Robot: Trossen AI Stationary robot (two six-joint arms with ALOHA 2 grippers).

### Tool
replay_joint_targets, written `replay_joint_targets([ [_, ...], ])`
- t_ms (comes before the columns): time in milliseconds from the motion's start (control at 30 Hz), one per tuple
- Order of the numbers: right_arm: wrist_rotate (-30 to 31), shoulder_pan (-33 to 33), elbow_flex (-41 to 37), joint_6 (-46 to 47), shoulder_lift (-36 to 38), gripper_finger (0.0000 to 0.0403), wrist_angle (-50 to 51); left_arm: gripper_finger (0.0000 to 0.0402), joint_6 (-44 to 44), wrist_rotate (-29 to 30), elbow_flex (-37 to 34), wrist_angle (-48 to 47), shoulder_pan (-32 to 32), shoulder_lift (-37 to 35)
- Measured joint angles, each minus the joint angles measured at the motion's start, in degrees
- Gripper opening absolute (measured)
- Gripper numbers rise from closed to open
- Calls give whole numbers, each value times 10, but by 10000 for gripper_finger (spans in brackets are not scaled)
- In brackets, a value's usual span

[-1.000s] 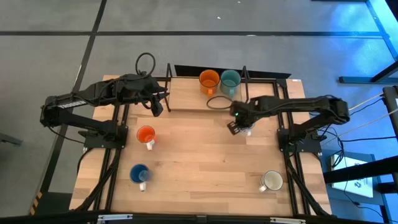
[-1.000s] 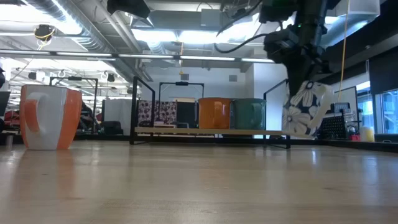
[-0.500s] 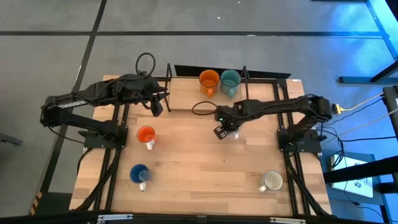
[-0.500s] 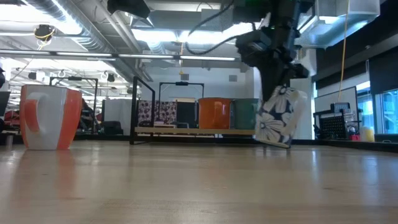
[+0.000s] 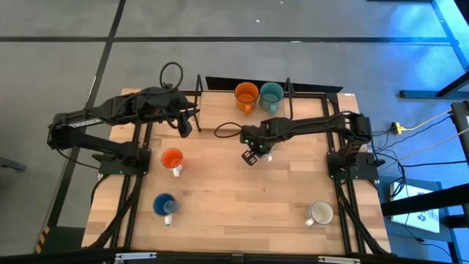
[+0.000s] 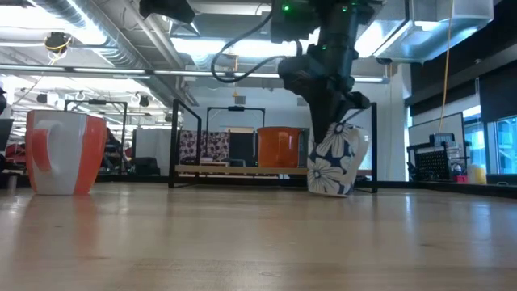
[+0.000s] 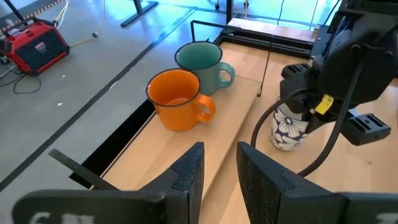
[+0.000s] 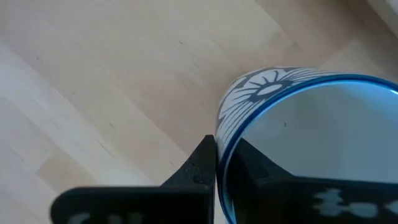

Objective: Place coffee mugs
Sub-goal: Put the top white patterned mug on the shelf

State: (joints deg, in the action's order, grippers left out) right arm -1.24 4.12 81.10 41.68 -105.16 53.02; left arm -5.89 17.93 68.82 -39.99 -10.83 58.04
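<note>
My right gripper [image 5: 252, 155] is over the middle of the table, shut on a white mug with blue flowers [image 6: 333, 162], also in the left wrist view [image 7: 289, 127]. A larger orange mug [image 5: 247, 94] and a teal mug [image 5: 271, 94] stand side by side on the wooden base of the black wire rack [image 5: 199, 92] at the far edge. A small orange mug [image 5: 172, 158], a blue mug [image 5: 164, 204] and a cream mug [image 5: 320, 213] stand on the table. My left gripper [image 7: 219, 171] is open and hovers by the rack's left end. My right gripper holds the flowered mug by its blue-edged rim [image 8: 219, 155], one finger inside the mug and one outside. The fingers come from above, pointing down. The mug hangs tilted below them, its base [image 6: 327, 191] at the tabletop; whether it rests there I cannot tell.
The rack's upright wires [image 6: 175, 141] frame the far edge, with bare base left of the orange mug. Open tabletop [image 5: 234, 198] lies between the blue mug and the cream mug. A looping cable [image 5: 229, 130] trails off the right arm.
My right gripper has carried the flowered mug toward the table's left edge, from right of the teal mug to in front of it, and lowered it somewhat. The mug has stayed tilted in the hold. The other mugs have kept their places.
</note>
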Motion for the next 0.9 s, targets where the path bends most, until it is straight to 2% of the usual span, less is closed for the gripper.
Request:
replay_joint_targets([
  [200, -4, 0, 0, 3, 0, 28, -12, 88, 0, 0, 0, 0, 0, 0],
  [533, -3, 0, 0, -35, 15, 155, -45, 88, -13, 0, 0, 3, 0, 0],
  [667, 5, 0, 0, -104, 71, 187, -33, 92, -52, -3, 0, 19, 0, 5],
  [800, 45, -1, -1, -177, 153, 203, -9, 117, -88, -14, 0, 33, 0, 30],
  [900, 90, -7, -24, -227, 232, 206, -5, 140, -115, -72, 9, 65, 2, 70],
])
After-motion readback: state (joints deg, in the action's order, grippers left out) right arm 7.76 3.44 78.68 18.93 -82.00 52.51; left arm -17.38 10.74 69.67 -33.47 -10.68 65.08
